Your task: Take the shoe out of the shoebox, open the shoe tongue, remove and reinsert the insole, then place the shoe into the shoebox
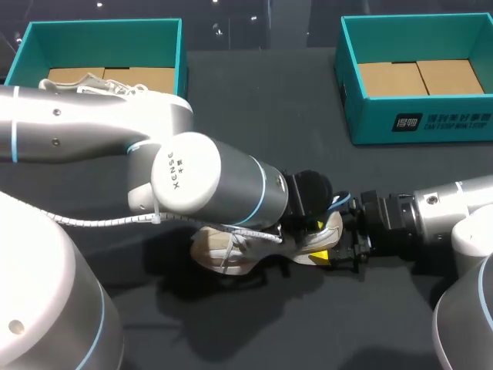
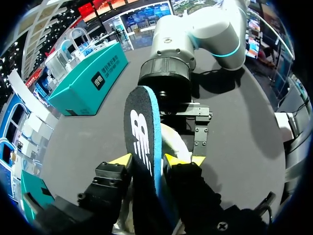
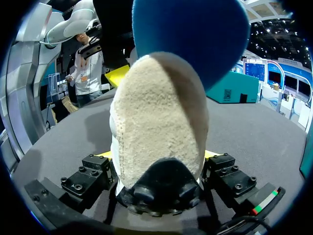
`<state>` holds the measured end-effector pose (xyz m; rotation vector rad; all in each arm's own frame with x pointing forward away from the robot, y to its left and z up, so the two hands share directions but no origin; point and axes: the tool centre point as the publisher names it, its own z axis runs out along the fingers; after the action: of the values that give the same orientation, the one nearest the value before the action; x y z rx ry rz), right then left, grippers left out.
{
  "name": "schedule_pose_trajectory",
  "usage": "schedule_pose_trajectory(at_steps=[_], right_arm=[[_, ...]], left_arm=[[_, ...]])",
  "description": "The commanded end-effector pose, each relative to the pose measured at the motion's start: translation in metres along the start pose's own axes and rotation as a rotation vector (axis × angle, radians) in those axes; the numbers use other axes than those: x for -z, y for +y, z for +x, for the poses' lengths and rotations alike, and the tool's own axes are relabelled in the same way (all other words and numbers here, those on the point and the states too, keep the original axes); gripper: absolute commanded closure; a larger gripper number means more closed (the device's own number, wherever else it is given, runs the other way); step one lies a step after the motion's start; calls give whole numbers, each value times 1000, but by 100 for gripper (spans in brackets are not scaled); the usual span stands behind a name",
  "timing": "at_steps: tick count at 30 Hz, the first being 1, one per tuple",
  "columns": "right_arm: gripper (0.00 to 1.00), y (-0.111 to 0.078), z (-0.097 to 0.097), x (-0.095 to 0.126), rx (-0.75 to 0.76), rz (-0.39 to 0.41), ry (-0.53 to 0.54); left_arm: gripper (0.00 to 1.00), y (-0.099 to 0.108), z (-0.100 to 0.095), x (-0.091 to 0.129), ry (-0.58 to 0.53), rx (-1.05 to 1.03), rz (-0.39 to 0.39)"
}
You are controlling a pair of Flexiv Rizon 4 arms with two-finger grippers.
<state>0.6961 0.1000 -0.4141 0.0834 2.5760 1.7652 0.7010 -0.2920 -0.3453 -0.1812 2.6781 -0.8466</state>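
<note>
The shoe (image 1: 223, 250) stands on its sole on the dark table (image 1: 308, 100), in the near middle and well apart from both teal boxes. The left shoebox (image 1: 104, 31) sits at the far left corner with 1 pale second shoe (image 1: 92, 81) inside; the right shoebox (image 1: 416, 123) sits at the far right corner. Bare tabletop runs between them.

The left gripper (image 2: 146, 159) reaches over the shoe from the left. Its 2 yellow-tipped fingers (image 2: 122, 160) are pressed onto the black, blue-edged insole (image 2: 142, 132) from both sides. The insole stands on edge above the heel, its lower end hidden behind the fingers.

The right gripper (image 3: 156, 156) comes in low from the right, facing the left one. Its fingers (image 3: 100, 155) are spread about as wide as the heel and clamp it from both sides
</note>
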Motion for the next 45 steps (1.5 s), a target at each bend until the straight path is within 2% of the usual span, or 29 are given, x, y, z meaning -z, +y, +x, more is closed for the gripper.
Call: schedule_pose_trajectory(at_steps=[1, 2, 10, 15, 21, 24, 39, 42, 45], right_arm=[[100, 0, 0, -1, 0, 1, -2], [100, 0, 0, -1, 0, 1, -2], [100, 0, 0, -1, 0, 1, -2], [100, 0, 0, -1, 0, 1, -2], [100, 0, 0, -1, 0, 1, -2], [100, 0, 0, -1, 0, 1, -2], [100, 0, 0, -1, 0, 1, -2], [100, 0, 0, -1, 0, 1, -2], [100, 0, 0, -1, 0, 1, -2]], left_arm=[[79, 2, 1, -4, 1, 4, 14], [100, 3, 1, -3, 1, 7, 23], [100, -1, 0, 14, 23, 20, 64], [100, -10, -5, 28, 100, 55, 83], [100, -31, -9, 54, 204, 88, 131], [100, -53, -12, 73, 220, 104, 166], [100, -53, -12, 73, 220, 104, 166], [100, -58, -18, 99, 262, 232, 270], [100, -70, -23, 126, 234, 264, 375]])
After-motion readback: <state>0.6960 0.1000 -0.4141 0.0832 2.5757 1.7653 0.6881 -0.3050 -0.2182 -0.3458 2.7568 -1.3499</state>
